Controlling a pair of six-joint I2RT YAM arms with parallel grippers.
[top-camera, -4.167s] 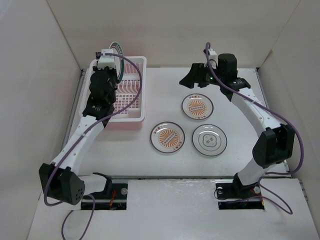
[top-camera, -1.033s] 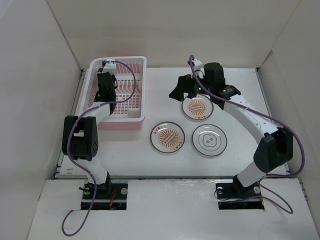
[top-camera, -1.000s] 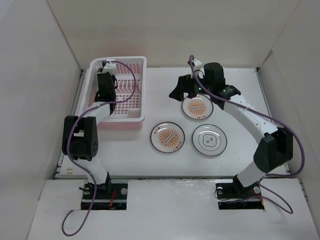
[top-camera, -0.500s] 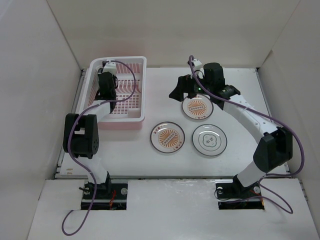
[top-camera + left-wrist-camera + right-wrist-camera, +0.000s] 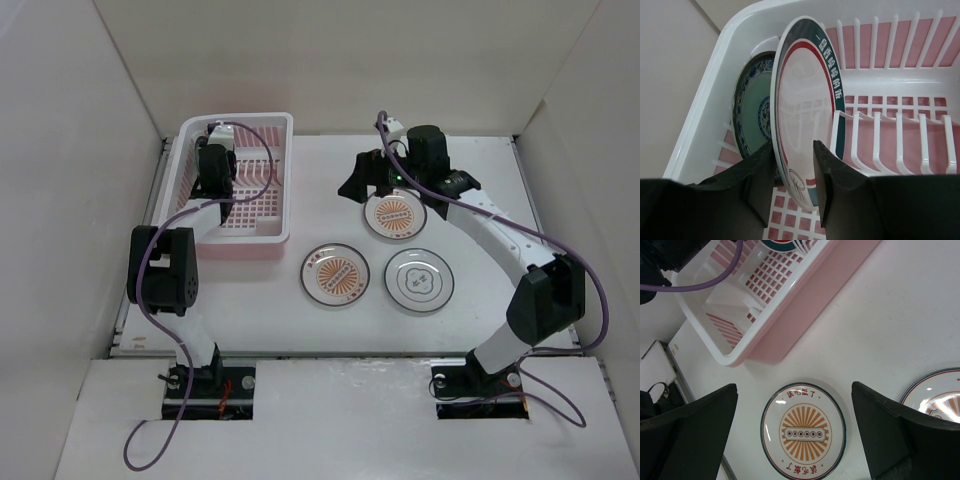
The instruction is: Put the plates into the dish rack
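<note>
**Loading in progress: two plates racked, three to go.** The left fingers (image 5: 757, 190) stand a little apart astride the lower edge of the teal-rimmed plate (image 5: 807, 107), one on each face. Whether they grip it or have let go cannot be told. This plate stands upright on edge in the dish rack (image 5: 705, 120), at the first of the white divider tines (image 5: 877, 145). The green plate (image 5: 752, 117) stands upright just behind it, between it and the rack's end wall. The remaining slots along the tines are unfilled.

The right fingers (image 5: 690, 435) are spread wide and hold nothing. They hover above the worktop (image 5: 250, 300), and in the overhead view they lie near the far-left rim of the far sunburst plate (image 5: 395, 213). In the wrist view the near sunburst plate (image 5: 803, 436) lies flat between them, with an edge of the far one at the right border.

All three unloaded plates lie flat on the worktop to the right of the rack, apart from one another. They are the two sunburst plates and the grey-patterned plate (image 5: 419, 279).

Judged stage: the second plate appears seated, with only its release still to be confirmed. A first grasp on the third plate is not yet made. Rather less than half the task is complete.
</note>
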